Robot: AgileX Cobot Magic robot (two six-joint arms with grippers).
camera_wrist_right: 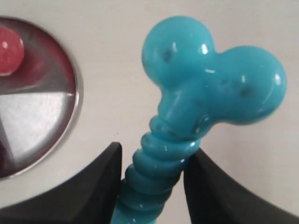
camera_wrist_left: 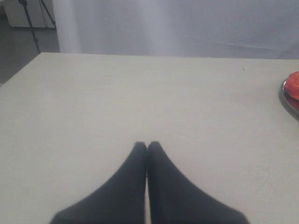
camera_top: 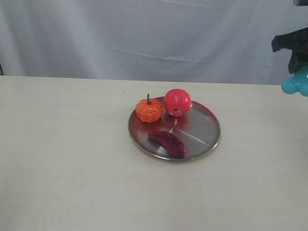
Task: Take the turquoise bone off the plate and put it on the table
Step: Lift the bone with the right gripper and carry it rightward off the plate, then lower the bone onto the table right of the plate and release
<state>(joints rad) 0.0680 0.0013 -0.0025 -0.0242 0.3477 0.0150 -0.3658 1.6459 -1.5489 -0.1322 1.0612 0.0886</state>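
My right gripper [camera_wrist_right: 153, 161] is shut on the ribbed shaft of the turquoise bone [camera_wrist_right: 205, 93], whose knobbed end sticks out past the fingertips. In the exterior view the bone [camera_top: 296, 83] hangs in the air at the far right edge, above the cream table [camera_top: 72, 159] and well right of the silver plate [camera_top: 204, 125]. The right wrist view catches the plate's rim [camera_wrist_right: 74, 100] off to one side. My left gripper [camera_wrist_left: 147, 145] is shut and empty, well above bare table, out of sight in the exterior view.
On the plate sit a red apple [camera_top: 177, 102], an orange pumpkin-like fruit [camera_top: 149, 109] and a dark purple elongated piece [camera_top: 167, 142]. A white cloth backdrop [camera_top: 154, 33] hangs behind the table. A tripod [camera_wrist_left: 32, 23] stands beyond the table's far corner.
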